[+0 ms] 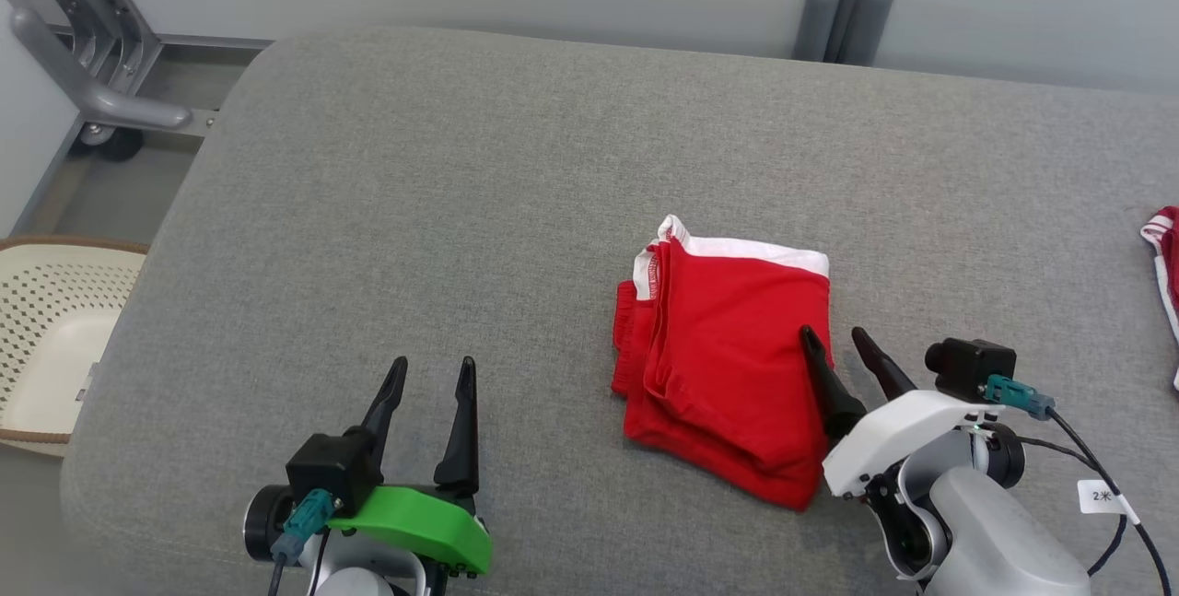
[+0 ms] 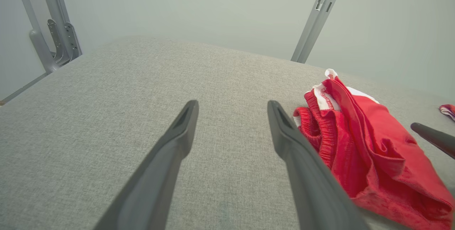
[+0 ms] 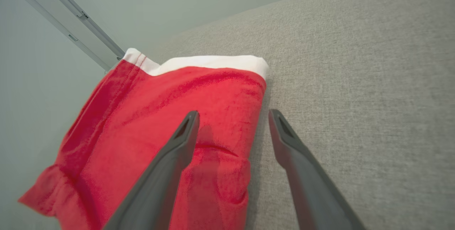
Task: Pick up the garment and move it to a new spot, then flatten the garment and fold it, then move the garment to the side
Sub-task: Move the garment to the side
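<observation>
A grey padded counter point(image 1: 461, 163) runs back to a pale wall with metal posts. A pale perforated basket point(image 1: 46, 347) sits beyond its left edge.

The left gripper point(image 1: 433, 364) hovers over bare fabric near the front, well apart from the garment. Its jaws stand wide and hold nothing. It seems parked there to leave the other arm room.

The garment point(image 1: 728, 347) lies right of centre in the near half of the counter, already folded into a thick, rough rectangle. Its long axis runs from the near edge toward the far wall, leaning slightly right at the far end. The white band marks the far end, the ribbed trim and stacked layer edges face left, and the smoother side faces right.

The right gripper point(image 1: 834, 333) straddles that right side. Its jaws are spread and empty, one finger over the red cloth and one over the counter just beside it. Whether the finger touches the cloth is unclear. This placement looks suited to pinching the edge for the move aside.

Another red-and-white cloth point(image 1: 1165, 246) shows at the far right.
</observation>
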You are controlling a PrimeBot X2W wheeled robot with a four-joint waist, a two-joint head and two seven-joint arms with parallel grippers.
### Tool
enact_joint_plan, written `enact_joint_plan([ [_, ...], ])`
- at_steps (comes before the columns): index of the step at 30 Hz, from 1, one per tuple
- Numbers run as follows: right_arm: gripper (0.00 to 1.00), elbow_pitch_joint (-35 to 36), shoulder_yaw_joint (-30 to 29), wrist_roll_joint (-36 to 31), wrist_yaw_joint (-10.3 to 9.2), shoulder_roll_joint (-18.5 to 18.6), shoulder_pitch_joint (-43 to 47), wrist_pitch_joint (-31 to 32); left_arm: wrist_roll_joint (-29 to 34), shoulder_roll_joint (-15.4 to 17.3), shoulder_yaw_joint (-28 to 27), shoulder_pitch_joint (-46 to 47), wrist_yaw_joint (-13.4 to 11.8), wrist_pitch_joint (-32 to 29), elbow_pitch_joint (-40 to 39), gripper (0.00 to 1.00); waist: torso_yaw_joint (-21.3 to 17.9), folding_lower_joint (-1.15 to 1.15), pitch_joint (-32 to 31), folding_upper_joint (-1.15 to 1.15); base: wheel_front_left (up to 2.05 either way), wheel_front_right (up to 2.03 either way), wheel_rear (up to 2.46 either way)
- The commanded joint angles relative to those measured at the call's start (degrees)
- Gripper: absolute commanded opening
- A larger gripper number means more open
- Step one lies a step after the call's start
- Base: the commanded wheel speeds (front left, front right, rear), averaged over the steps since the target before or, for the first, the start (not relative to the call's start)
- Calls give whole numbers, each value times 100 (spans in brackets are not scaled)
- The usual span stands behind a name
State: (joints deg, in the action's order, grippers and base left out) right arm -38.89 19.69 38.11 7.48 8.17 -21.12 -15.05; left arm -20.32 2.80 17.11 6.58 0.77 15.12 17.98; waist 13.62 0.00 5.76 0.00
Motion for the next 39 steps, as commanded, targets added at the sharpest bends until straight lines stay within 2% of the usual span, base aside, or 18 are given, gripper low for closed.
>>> enact_joint_plan([
  [1, 100, -98, 6, -34, 0, 10, 32, -14, 71, 21, 26, 91, -11, -3, -19, 100, 78, 0, 37, 0, 0, 0, 0],
  [12, 100, -944, 224, 191, 0, -135, -250, -10, 180, 20, 125, 149, -7, -3, -61, 100, 374, 0, 208, 0, 0, 0, 0],
  [13, 97, -974, 274, 235, 0, -155, -275, -3, 182, 20, 131, 145, -12, -3, -61, 100, 384, 0, 216, 0, 0, 0, 0],
  [14, 41, -1001, 356, 262, 0, -177, -290, 1, 186, 20, 140, 144, -18, -3, -66, 100, 393, 0, 223, 0, 0, 0, 0],
  [15, 0, -984, 440, 258, 1, -173, -317, 1, 189, 20, 137, 145, -24, -3, -65, 100, 394, 0, 227, 0, 0, 0, 0],
  [19, 0, -817, 355, 55, 0, 17, -416, -7, 316, 20, 121, 154, -32, -3, -66, 100, 329, 0, 206, 0, 0, 0, 0],
  [27, 0, -679, -79, -332, 0, 18, -288, -14, 414, 21, 69, 27, -23, -3, -32, 100, 15, 0, 18, 0, 0, 0, 0],
  [39, 0, -601, -301, -633, 0, -99, -95, -14, 535, 20, -106, -41, -38, -3, 14, 100, -1364, 0, -226, 0, 0, 0, 0],
])
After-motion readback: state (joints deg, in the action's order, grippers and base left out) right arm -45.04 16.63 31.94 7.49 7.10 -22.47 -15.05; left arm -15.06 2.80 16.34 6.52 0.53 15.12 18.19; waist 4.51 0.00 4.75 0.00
